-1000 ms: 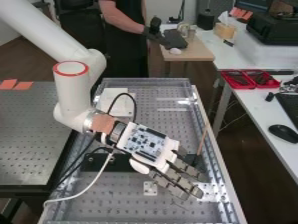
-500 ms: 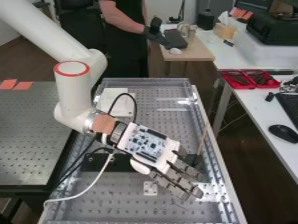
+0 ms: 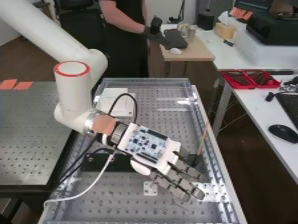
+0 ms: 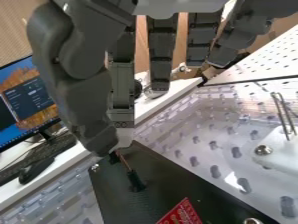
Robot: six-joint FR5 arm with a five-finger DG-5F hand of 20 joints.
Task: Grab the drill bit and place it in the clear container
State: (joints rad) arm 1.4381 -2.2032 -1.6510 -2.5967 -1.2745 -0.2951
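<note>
One slender, straight, brownish rod (image 3: 203,138)

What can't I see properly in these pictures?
- Stick, wrist view: the hand hides part of it, so I can't tell if it's gripped.
- Whether the stick is the drill bit: too thin to tell, both views.
- Black plate, high view: partly under the hand.
- Keyboard, high view: cut by the edge.
- Red label, wrist view: cut by the edge.

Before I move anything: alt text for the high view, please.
A white robot arm comes in from the upper left, its hand over a perforated bench. A thin brown rod slants up beside the hand; a dark plate lies nearby. Red bins sit at right.
</note>
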